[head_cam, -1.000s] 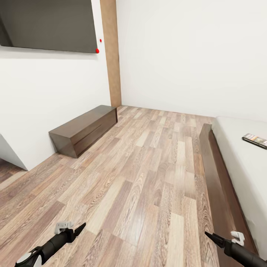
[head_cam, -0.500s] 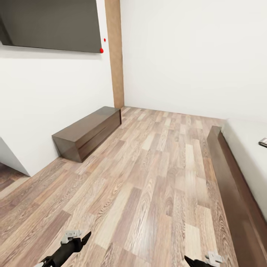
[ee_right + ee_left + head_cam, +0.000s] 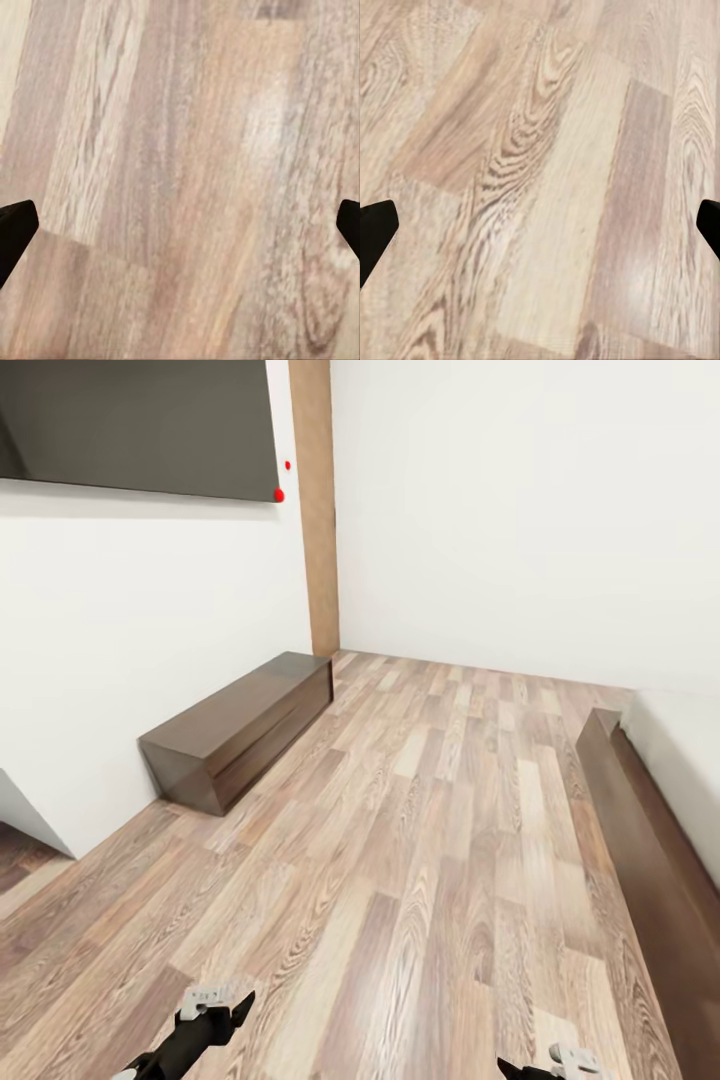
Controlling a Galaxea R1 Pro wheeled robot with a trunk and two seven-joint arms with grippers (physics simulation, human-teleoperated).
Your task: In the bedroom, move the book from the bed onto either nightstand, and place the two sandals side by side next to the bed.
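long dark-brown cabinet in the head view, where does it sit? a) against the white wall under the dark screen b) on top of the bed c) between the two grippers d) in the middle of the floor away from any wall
a: the long dark-brown cabinet stands on the wood floor along the white wall, below the dark screen, well apart from the bed at the other side.

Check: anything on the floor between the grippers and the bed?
Nothing visible. Bare wood floor lies between the left gripper, the right gripper and the bed along the right. The low cabinet sits off left by the wall.
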